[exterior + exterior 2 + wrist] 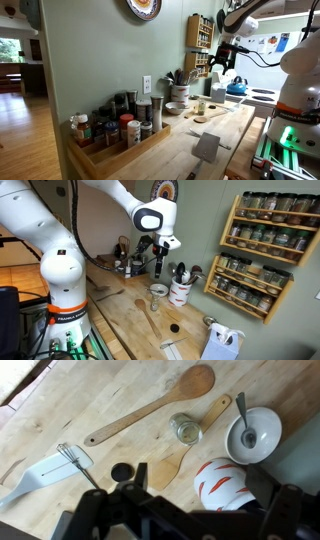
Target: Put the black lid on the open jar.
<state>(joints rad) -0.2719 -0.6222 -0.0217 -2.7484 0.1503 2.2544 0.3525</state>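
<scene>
One end effector (180, 510): high above the desk (60, 410), fingers spread wide at the bottom edge of the wrist view, nothing between them.
One black lid (121, 472): flat on the desk, farther from the end effector than the white crock, just beside the blade of the wooden spatula (190, 445), apart from the jar.
Step in hand: by judgement, the approach to the lid, with no grasp made yet.
Next move: calls for a straight descent over the lid, a finger on either side of its rim, a gentle close, a lift, then a short carry to the jar mouth and a level set-down.
One open jar (186, 428): upright, uncapped, pale contents, between the spatula handle and the wooden spoon (150, 405); touching the spatula or only close to it, cannot tell.
Two wooden utensils: the spatula and the spoon.
One white bowl (268, 440): just beside the jar, one metal spoon inside.
One white crock (222, 482): orange stripes, near the bowl.
One whisk (72, 457): off to the side, next to one pale turner (45, 472).
Farthest: two wall spice racks (260, 250); one tray of grouped bottles (110, 130).
</scene>
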